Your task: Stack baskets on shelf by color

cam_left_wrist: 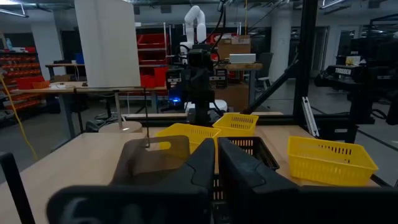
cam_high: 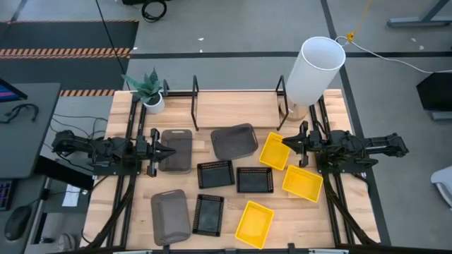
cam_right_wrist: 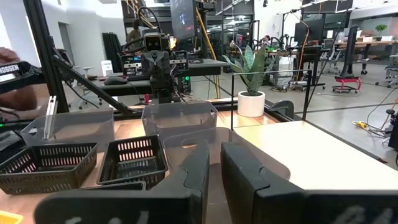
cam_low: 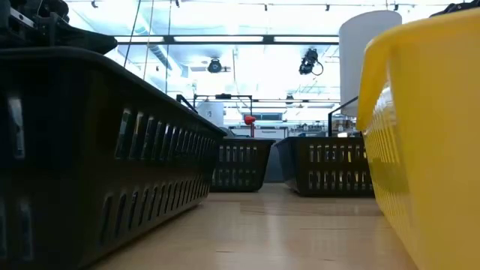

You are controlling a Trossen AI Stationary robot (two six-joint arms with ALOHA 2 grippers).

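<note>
In the high view, three dark grey baskets (cam_high: 176,149) (cam_high: 234,141) (cam_high: 170,215), three black mesh ones (cam_high: 215,173) (cam_high: 255,180) (cam_high: 209,214) and three yellow ones (cam_high: 274,150) (cam_high: 302,182) (cam_high: 254,224) lie flat on the wooden table. The black wire shelf (cam_high: 236,92) stands at the far edge with nothing on it. My left gripper (cam_high: 169,150) (cam_left_wrist: 216,163) is shut and hovers at the left end of a grey basket. My right gripper (cam_high: 286,143) (cam_right_wrist: 215,165) is slightly open beside the farthest yellow basket.
A tall white cylinder (cam_high: 314,70) stands at the shelf's right end and a potted plant (cam_high: 150,92) at its left end. In the low view a black mesh basket (cam_low: 112,150) and a yellow basket (cam_low: 427,135) stand close by on either side. Bare wood shows along the table's far side, in front of the shelf.
</note>
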